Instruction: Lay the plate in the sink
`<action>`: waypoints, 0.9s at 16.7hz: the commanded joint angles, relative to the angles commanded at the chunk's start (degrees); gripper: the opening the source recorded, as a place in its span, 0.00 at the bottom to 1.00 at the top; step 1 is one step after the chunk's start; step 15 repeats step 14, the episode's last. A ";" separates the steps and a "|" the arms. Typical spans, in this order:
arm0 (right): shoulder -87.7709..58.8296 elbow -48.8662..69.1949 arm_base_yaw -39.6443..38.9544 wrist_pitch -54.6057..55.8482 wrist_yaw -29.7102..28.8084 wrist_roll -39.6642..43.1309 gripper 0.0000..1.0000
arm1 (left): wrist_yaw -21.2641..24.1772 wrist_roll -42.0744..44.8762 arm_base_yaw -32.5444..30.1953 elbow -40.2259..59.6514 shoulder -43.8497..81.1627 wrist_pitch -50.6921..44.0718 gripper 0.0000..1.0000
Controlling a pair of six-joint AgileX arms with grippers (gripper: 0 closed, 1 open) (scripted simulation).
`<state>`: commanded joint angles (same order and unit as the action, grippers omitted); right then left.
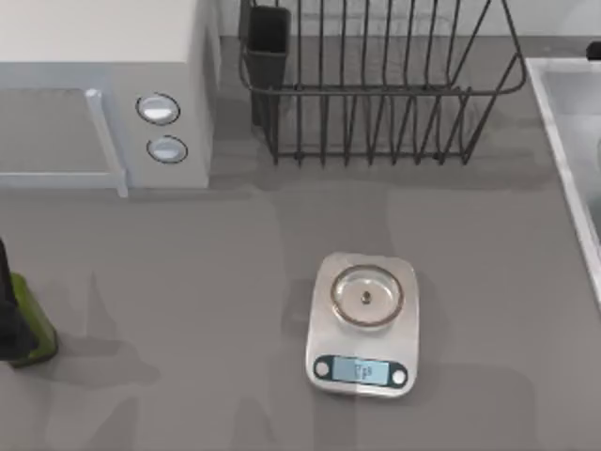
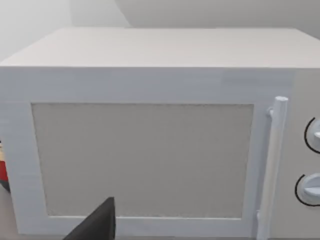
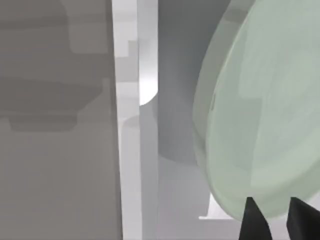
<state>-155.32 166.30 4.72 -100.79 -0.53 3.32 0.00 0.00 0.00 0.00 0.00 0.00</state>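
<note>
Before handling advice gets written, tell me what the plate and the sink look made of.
The plate: pale mint-green, smooth and faintly glossy, possibly glazed ceramic or plastic. The sink: white raised rim, pale grey smooth inside with a soft sheen, maybe enamel or moulded composite; the look leaves it open.

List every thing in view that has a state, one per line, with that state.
plate: tilted on edge over the sink, pinched at its rim by the right claw.
sink: white rim at the table's right edge; plate not yet laid flat in it.
microwave: door shut.
kitchen scale: display lit, pan bare.
dish rack: upright, nothing in its slots.
left claw: facing the microwave door.
</note>
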 joint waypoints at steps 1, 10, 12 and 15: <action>0.00 0.00 0.00 0.00 0.00 0.00 0.45 | 0.00 0.00 0.00 0.00 0.00 0.00 1.00; 0.00 0.00 0.00 0.00 0.00 0.00 1.00 | 0.00 0.00 0.00 0.00 0.00 0.00 1.00; 0.00 0.00 0.00 0.00 0.00 0.00 1.00 | 0.00 0.00 0.00 0.00 0.00 0.00 1.00; 0.00 0.00 0.00 0.00 0.00 0.00 1.00 | 0.00 0.00 0.00 0.00 0.00 0.00 1.00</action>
